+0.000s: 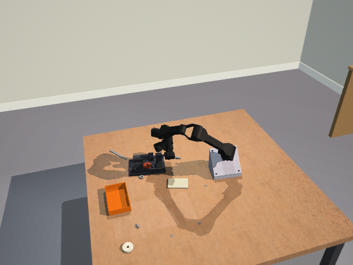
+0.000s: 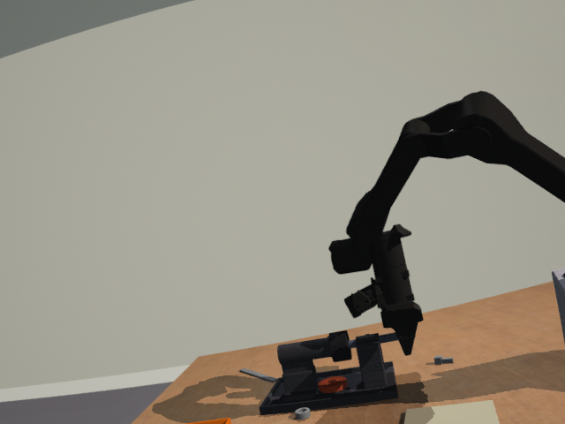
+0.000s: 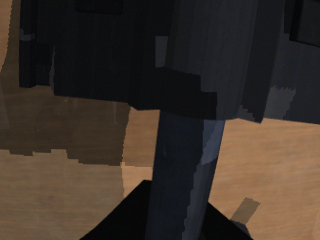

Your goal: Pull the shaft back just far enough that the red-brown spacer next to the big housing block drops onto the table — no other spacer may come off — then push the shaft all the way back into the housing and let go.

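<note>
My gripper point(image 1: 170, 156) point(image 2: 407, 349) is shut on the outer end of the dark blue-grey shaft point(image 2: 387, 337) point(image 3: 182, 165), to the right of the upright post point(image 2: 372, 365). The shaft runs level through the post. A dark blocky collar point(image 2: 340, 345) sits around its line, against the dark cylindrical housing point(image 2: 301, 350) point(image 1: 139, 157); I cannot tell whether the collar is one spacer or more. The red-brown spacer point(image 1: 147, 164) point(image 2: 332, 384) lies flat on the fixture's base, below the shaft and off it. The shaft's inner tip is hidden.
An orange bin point(image 1: 117, 199) stands front left of the fixture. A cream plate point(image 1: 178, 183) and a small grey ring point(image 1: 141, 176) point(image 2: 302, 413) lie before it. A grey strip point(image 1: 118, 154) point(image 2: 257, 374) lies behind left, a bolt point(image 2: 443, 360) to the right.
</note>
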Robot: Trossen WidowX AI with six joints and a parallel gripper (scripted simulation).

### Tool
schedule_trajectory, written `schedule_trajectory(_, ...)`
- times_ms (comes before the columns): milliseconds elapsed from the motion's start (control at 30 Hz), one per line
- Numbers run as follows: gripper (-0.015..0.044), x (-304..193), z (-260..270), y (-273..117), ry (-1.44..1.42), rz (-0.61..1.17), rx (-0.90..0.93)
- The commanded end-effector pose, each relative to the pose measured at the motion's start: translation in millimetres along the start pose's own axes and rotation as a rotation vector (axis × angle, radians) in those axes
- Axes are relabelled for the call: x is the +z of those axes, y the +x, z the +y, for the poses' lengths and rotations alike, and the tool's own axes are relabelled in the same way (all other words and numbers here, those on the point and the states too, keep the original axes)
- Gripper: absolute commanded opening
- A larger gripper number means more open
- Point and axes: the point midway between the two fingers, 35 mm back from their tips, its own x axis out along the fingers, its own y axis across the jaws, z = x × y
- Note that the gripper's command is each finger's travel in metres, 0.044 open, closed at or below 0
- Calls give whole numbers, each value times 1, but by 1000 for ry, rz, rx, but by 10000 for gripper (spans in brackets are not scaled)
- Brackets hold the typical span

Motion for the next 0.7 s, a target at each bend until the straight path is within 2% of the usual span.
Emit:
schedule_trajectory(0,0,1,-1,-1,1,-7,-2)
schedule_trajectory(667,0,-1,-1,-1,1,-7,-2)
